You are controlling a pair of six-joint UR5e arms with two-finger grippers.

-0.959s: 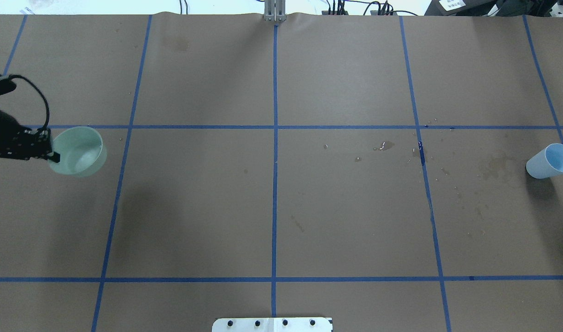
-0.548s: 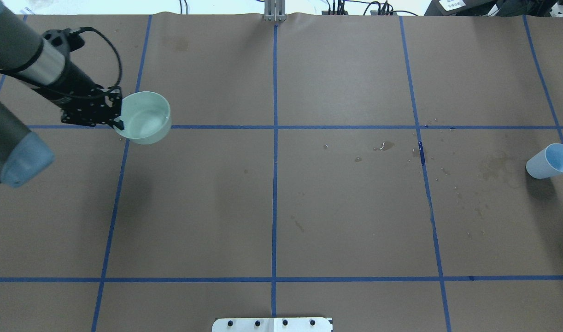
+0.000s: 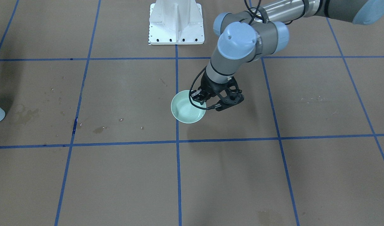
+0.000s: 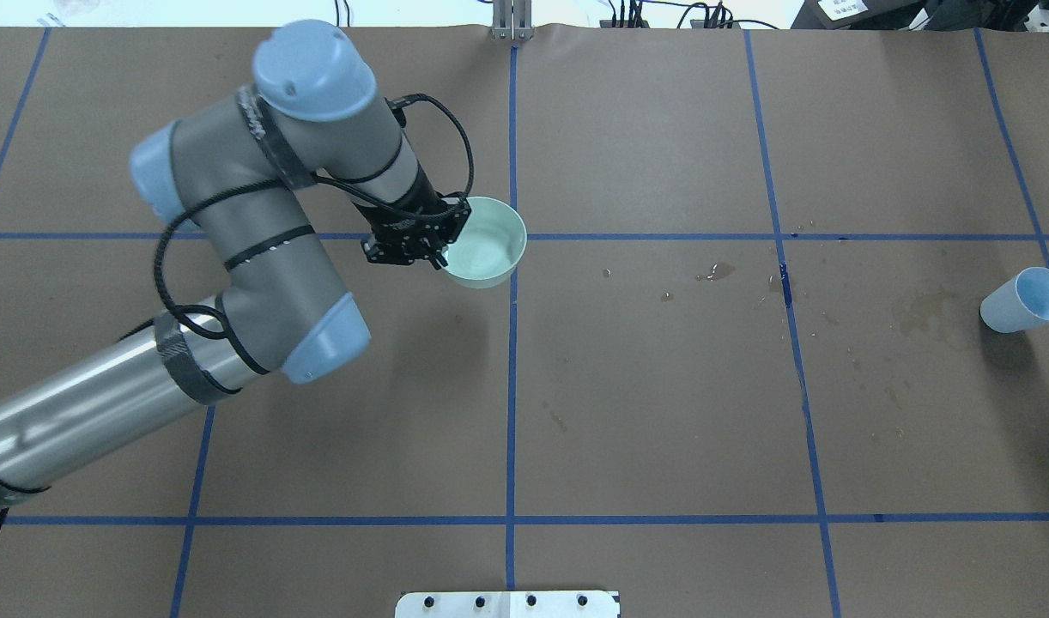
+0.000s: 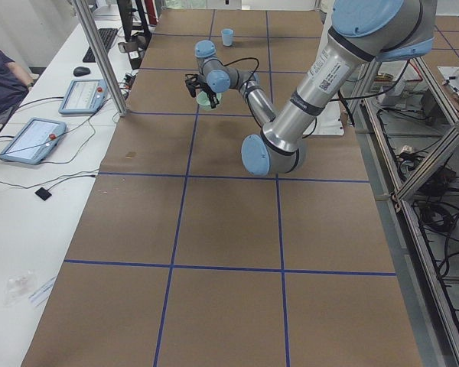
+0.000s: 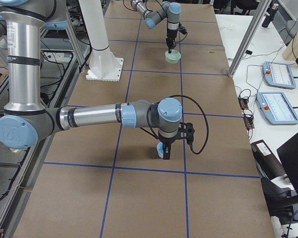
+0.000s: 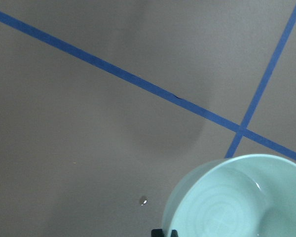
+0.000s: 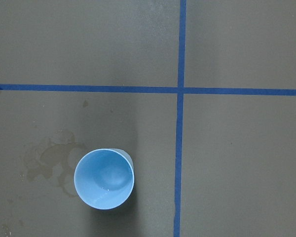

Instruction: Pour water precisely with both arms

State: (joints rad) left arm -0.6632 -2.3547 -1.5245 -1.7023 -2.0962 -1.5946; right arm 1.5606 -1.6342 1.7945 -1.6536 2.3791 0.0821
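At the left end effector [image 4: 443, 251], tips pinched shut on the near rim of a pale green bowl [image 4: 490, 240].
- Bowl juts out ahead of the tips, mouth up and about level. It is held clear of the bench [image 4: 662, 412]; its shadow lies apart from it.
- Water [image 7: 237, 212] sits low in the bowl. It is clear, and only a thin glint on the inner wall gives it away.

Under the right end effector [image 6: 164, 147]:
- A light blue cup [image 8: 104, 179] stands upright on the bench, mouth open straight up at the wrist camera.
- A few tiny glints at the cup's bottom; cannot tell how much liquid.
- Only the side view shows this end effector, so cannot tell how far its jaws stand open.
- A dried ring stain [image 8: 47, 160] lies just beside the cup.

Count: one bowl, one cup, two arms, namely the left arm [image 4: 258, 232] and the right arm [image 6: 94, 116].
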